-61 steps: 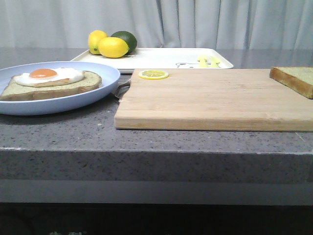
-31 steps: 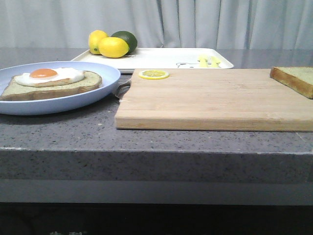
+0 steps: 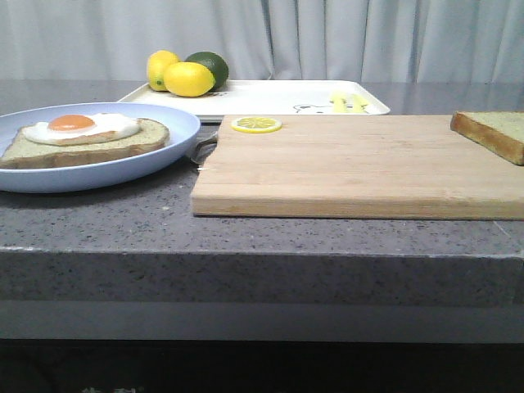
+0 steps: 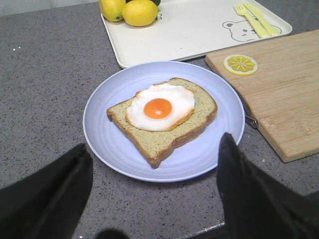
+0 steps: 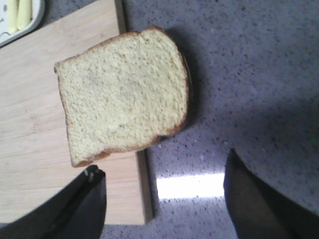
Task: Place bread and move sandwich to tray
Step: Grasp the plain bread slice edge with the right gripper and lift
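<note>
A pale curtain hangs behind a speckled grey desk, and across the last second the front view barely differs: plate, board, tray and fruit sit where they were, apart from a very slight shift of the whole picture. Nothing has been lifted, so the task appears to be at its very start.

The bread lies at the right end of the board, with part of the slice overhanging the board's edge above the desk. The right hand hovers over it, fingers spread wide and released, touching nothing. In the front view the bread shows only as a corner at the right border.

On the blue plate rests the egg slice, a fried egg on top and no second slice over it, so the sandwich is not yet made. The left hand hangs near the plate's edge, fingers apart and empty.

The tray sits behind the plate and the board, carrying two lemons, a lime and yellow cutlery, with a bare middle that looks roomy enough for the sandwich. A lemon round lies on the board's far-left corner.

The likely next step is the right hand closing on the bread; the overhang may give its fingers a way under the crust.
</note>
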